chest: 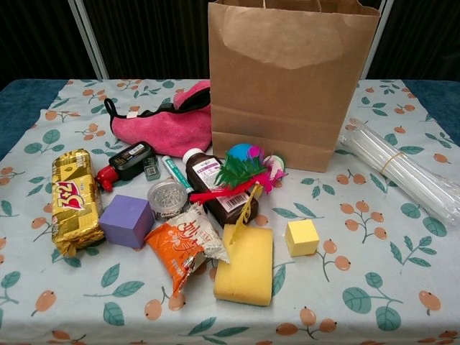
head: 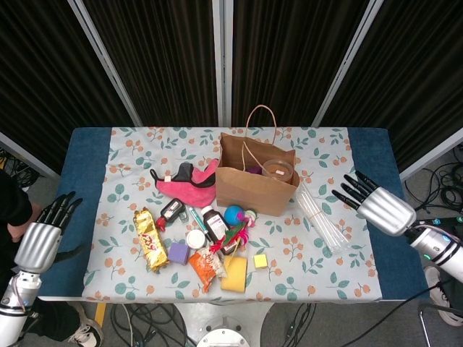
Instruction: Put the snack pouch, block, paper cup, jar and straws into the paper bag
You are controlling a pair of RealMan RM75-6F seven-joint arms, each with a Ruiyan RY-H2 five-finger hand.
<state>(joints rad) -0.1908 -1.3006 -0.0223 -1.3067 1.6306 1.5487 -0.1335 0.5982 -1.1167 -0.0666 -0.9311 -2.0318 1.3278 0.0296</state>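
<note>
The brown paper bag stands open at the table's middle, with a paper cup inside it. A clear bundle of straws lies to its right. In the pile in front lie an orange snack pouch, a purple block, a small yellow block and a small jar. My right hand hovers open just right of the straws, fingers pointing left. My left hand hangs open off the table's left edge.
A pink cloth, a gold snack bar, a yellow sponge, a brown bottle, a feather toy and a black-and-red tool crowd the pile. A person's arm shows at the far left.
</note>
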